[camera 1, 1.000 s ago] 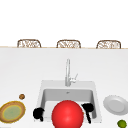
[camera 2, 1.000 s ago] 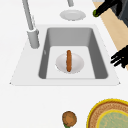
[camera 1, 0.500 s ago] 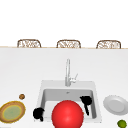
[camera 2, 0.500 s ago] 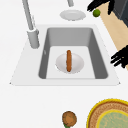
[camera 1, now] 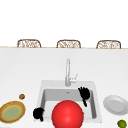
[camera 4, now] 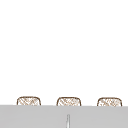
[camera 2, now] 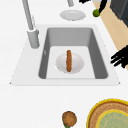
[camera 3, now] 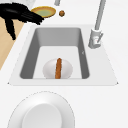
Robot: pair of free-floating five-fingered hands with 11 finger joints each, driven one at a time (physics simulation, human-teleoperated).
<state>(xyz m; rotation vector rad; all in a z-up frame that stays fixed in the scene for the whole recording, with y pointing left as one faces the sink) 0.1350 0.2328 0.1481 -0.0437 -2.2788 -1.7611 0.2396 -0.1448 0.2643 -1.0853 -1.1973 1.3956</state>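
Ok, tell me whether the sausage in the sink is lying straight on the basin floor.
No, the sausage lies on a white plate that sits on the floor of the sink.

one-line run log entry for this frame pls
left hand: open, at sink's front-left edge | right hand: open, over basin | in basin: sausage on white plate | red ball in front

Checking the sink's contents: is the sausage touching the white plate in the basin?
Touching. In the left side view the sausage lies straight across the middle of the white plate, with no gap showing.
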